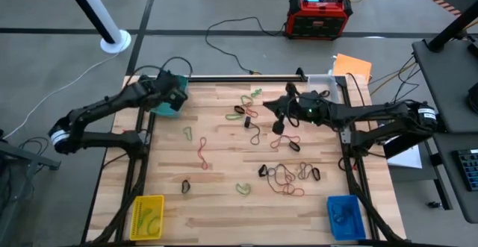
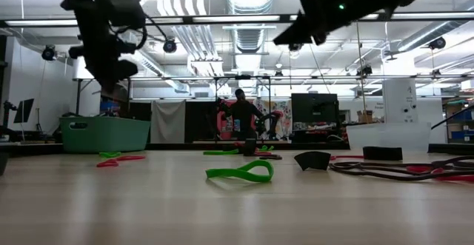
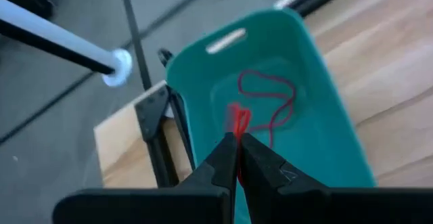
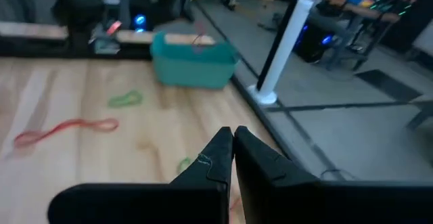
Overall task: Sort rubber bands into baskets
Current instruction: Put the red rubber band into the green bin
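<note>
My left gripper (image 1: 173,96) hangs over the teal basket (image 1: 164,107) at the table's far left corner, shut on a red rubber band (image 3: 238,121). My right gripper (image 1: 270,107) is shut, with nothing showing between its fingers (image 4: 232,135), above the far middle of the table. Many loose rubber bands lie flat on the wood: a red one (image 1: 202,151), green ones (image 1: 188,133) (image 2: 241,173) and a black-and-red cluster (image 1: 287,174). The clear basket (image 1: 323,83) stands at the far right, the yellow basket (image 1: 147,216) near left, the blue basket (image 1: 345,216) near right. My left gripper pinches the red rubber band's upper end (image 3: 239,126) between its two fingertips, coming from above and pointing down into the teal basket. The band hangs slack below the fingers. A thin red loop (image 3: 269,101) lies on the basket's floor; whether it is the same band, I cannot tell.
A black rail (image 1: 246,77) runs along the table's far edge. A red-and-black box (image 1: 319,16) and cables lie on the floor beyond. A white pole base (image 1: 116,41) stands off the far left corner. A person (image 2: 241,119) stands far off in the room.
</note>
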{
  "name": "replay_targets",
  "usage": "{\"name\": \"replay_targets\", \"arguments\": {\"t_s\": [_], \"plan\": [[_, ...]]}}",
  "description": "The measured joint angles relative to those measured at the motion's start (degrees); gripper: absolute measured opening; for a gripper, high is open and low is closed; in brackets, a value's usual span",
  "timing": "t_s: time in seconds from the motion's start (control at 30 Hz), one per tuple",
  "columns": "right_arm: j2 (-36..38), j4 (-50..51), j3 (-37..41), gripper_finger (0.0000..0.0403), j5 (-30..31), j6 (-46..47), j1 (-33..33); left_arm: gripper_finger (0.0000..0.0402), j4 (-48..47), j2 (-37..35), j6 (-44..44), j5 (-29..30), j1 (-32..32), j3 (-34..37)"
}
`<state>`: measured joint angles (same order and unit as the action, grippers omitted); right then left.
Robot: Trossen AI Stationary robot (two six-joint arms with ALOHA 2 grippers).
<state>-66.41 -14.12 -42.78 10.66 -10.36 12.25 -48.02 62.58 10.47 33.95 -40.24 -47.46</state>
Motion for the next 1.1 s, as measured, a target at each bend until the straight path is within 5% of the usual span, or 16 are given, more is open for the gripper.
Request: {"name": "replay_targets", "arguments": {"t_s": [0.3, 0.77, 1.1], "plan": [[-3.3, 9.5, -9.9, 0.0009, 0.0, -0.6, 5.0, 0.0, 6.3, 7.7, -7.9, -15.2, -10.4, 0.0], [-7.6, 16.9, -12.4, 0.0009, -0.1, 6.3, 5.3, 0.0002, 7.9, 18.5, -9.9, -13.9, -11.1, 0.0], [-8.4, 16.8, -12.4, 0.0009, -0.1, 9.6, 5.3, 0.0069, 9.0, 18.4, -9.8, -13.5, -11.4, 0.0]]}}
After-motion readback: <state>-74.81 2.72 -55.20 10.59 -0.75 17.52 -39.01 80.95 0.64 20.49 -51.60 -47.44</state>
